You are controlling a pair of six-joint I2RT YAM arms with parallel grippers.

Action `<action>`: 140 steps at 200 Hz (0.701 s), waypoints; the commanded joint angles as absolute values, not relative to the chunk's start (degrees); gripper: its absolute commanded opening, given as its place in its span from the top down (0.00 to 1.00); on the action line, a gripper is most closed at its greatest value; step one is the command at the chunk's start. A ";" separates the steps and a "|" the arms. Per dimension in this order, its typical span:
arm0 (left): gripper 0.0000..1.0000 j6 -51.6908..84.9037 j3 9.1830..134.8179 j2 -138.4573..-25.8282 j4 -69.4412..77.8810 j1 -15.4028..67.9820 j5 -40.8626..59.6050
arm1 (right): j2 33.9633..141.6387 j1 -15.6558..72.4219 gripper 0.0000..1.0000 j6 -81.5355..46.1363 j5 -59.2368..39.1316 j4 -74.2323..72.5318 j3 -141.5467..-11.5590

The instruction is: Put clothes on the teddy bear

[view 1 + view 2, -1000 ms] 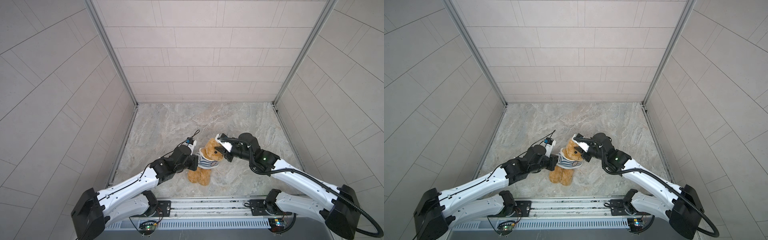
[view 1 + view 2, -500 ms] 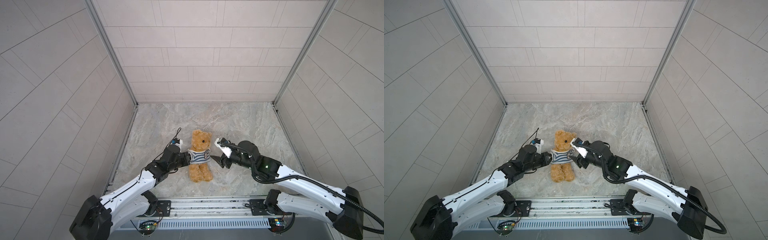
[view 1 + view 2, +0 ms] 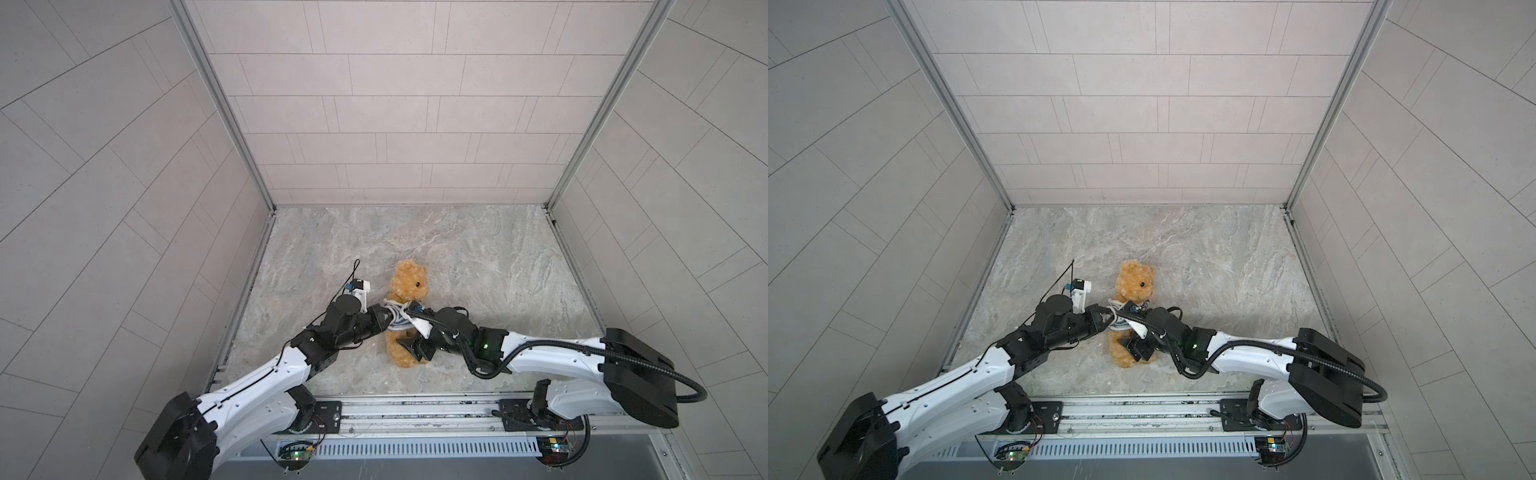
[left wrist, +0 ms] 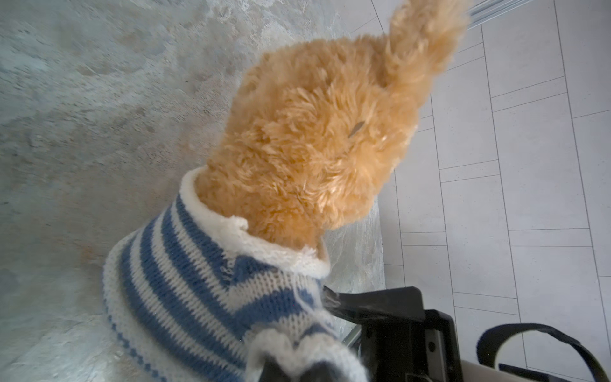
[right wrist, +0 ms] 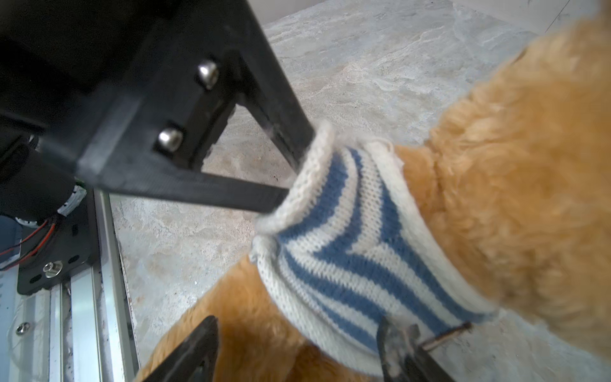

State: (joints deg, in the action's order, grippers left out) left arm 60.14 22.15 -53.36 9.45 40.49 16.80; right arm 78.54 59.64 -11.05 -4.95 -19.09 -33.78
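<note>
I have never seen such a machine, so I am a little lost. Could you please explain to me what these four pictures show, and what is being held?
Two white-and-black robot arms are mounted at the near edge of a grey marbled table. Two pictures look down from overhead, side by side. The other two come from a small camera on each arm's wrist, so they are very close. On the table is a small fluffy golden-brown plush teddy bear, wearing a blue-and-white striped knitted sweater around its chest. The left hand is shut on an edge of the sweater. The right hand is open, its jaws apart on either side of the bear's lower body, and it seems to grip nothing.
</note>
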 commanded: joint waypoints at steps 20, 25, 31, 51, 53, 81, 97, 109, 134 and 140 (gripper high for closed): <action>1.00 62.89 20.22 -53.12 15.29 42.54 15.91 | 82.52 59.85 0.25 -14.33 -1.54 -26.94 -33.64; 1.00 62.92 20.09 -53.14 15.29 42.53 15.91 | 82.98 59.80 0.26 -14.21 -1.08 -26.84 -33.78; 1.00 62.93 20.08 -53.06 15.40 42.54 15.90 | 83.54 59.77 0.28 -14.03 -0.55 -26.51 -33.76; 1.00 62.93 20.19 -53.00 15.49 42.54 16.29 | 84.20 59.31 0.55 -13.83 1.47 -27.04 -32.68; 1.00 62.89 20.21 -53.07 15.47 42.52 16.33 | 84.16 59.21 0.58 -13.90 1.55 -27.13 -32.51; 1.00 62.12 20.74 -52.39 13.69 42.54 16.24 | 83.31 56.78 0.89 -13.49 1.93 -25.74 -31.18; 1.00 61.54 20.96 -52.19 12.76 42.54 16.09 | 81.60 54.89 1.00 -12.68 2.03 -24.18 -30.23; 1.00 61.52 20.87 -52.03 12.47 42.47 15.91 | 79.86 53.70 1.00 -12.03 2.64 -22.83 -29.48; 1.00 61.56 20.79 -52.19 12.88 42.47 16.32 | 76.37 51.68 1.00 -10.54 4.86 -19.79 -28.07; 1.00 61.50 20.76 -52.21 12.99 42.50 16.46 | 75.66 51.15 1.00 -10.16 4.87 -19.19 -27.86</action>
State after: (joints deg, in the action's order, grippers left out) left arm 62.50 20.21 -53.25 12.12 42.11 15.53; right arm 78.70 53.34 -11.88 0.60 -24.16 -29.26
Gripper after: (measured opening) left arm 0.072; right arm 0.061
